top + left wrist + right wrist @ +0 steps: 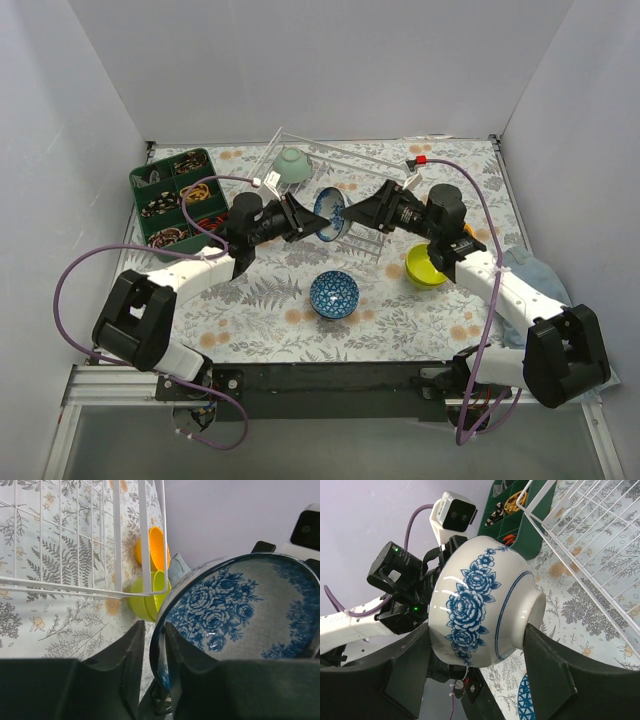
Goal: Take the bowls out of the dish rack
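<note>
A blue-and-white patterned bowl (330,212) (480,600) (240,610) hangs on its side over the table, in front of the white wire dish rack (350,152) (100,540) (580,545). My right gripper (358,216) (480,665) is shut on it, one finger at the rim and one at the foot. My left gripper (306,216) (155,645) has closed around the rim, one finger inside the bowl and one outside. A pale green bowl (291,165) sits in the rack.
A blue patterned bowl (334,294) (525,702) stands on the floral cloth near the front. A lime-yellow bowl (424,266) (147,597) and an orange bowl (152,550) sit to the right, by a blue cloth (535,272). A dark green compartmented tray (180,195) (520,522) lies far left.
</note>
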`<state>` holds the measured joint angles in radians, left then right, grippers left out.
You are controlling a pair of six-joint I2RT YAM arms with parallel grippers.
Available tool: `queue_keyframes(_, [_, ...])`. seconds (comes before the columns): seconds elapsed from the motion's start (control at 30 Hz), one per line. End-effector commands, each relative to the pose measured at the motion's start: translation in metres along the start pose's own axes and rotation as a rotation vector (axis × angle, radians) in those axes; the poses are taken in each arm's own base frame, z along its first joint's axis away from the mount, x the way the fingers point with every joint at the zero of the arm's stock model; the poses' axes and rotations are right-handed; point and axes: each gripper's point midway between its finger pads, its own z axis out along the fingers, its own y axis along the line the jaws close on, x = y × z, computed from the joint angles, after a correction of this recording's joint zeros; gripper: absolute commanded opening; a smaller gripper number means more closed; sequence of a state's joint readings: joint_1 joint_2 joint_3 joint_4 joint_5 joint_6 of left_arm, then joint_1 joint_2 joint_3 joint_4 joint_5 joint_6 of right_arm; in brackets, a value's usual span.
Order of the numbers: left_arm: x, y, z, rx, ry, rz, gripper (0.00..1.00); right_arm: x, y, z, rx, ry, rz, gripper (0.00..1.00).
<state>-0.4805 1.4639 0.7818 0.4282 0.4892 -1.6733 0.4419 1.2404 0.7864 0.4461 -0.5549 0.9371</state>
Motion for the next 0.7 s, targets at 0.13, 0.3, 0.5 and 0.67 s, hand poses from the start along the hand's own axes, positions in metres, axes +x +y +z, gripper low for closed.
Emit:
queue_keyframes(0.13, [-0.006, -0.022, -0.014, 0.051, -0.045, 0.058, 0.03, -0.013, 0.028, -0.016, -0.107, -0.073, -0.071, 0.19])
queue_keyframes(0.3, [-0.007, -0.018, -0.019, 0.018, -0.060, 0.070, 0.00, -0.008, 0.020, -0.024, -0.092, -0.078, -0.076, 0.58])
queue_keyframes(0.5, [-0.021, -0.012, -0.026, -0.105, -0.089, 0.178, 0.00, -0.004, 0.012, -0.039, -0.067, -0.087, -0.114, 0.85])
queue_keyframes(0.67, [-0.028, -0.012, -0.045, -0.198, -0.103, 0.258, 0.00, 0.006, -0.007, -0.048, 0.015, -0.054, -0.126, 0.92])
